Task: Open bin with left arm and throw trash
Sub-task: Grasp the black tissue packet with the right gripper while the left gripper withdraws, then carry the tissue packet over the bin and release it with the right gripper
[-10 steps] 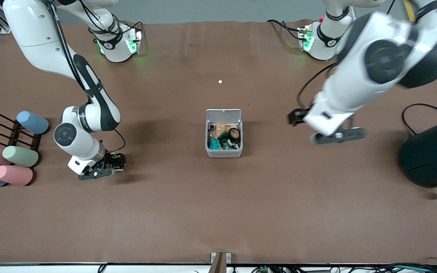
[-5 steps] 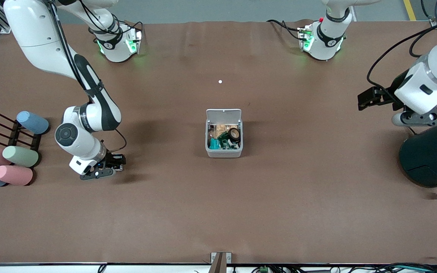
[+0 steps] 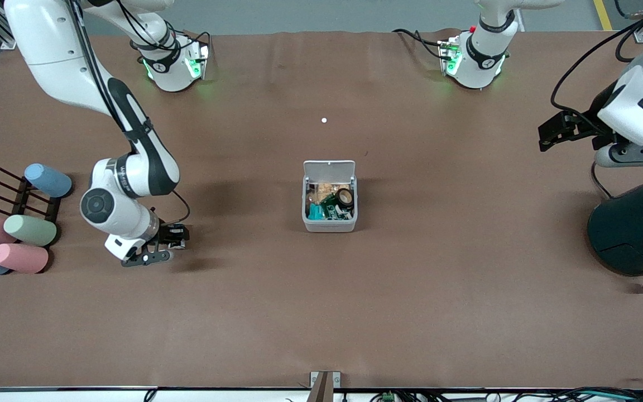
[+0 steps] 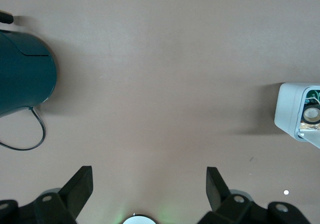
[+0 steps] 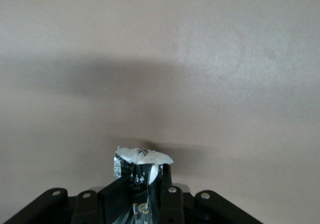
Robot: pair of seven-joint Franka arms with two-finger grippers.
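Front view: right gripper (image 3: 151,254) clamps a wrapper (image 5: 140,165); open-lidded bin (image 3: 330,223) lies toward the spread, idle left gripper (image 3: 634,156).

The front view looks down from high above the edge of the desk (image 3: 321,312) across from the two arm bases, taking in the whole brown surface from far off, with the bases along its top edge. The left wrist view rides on the left arm and looks down from well above the desk past its own left claw (image 4: 149,186), whose fingers stand wide apart; it shares with the front view the bin (image 4: 292,109) and the dark teal drum (image 4: 22,72). The right wrist view sits very low and close to the desk, looking past the right claw (image 5: 142,176), pinched on a black wrapper (image 5: 135,166).
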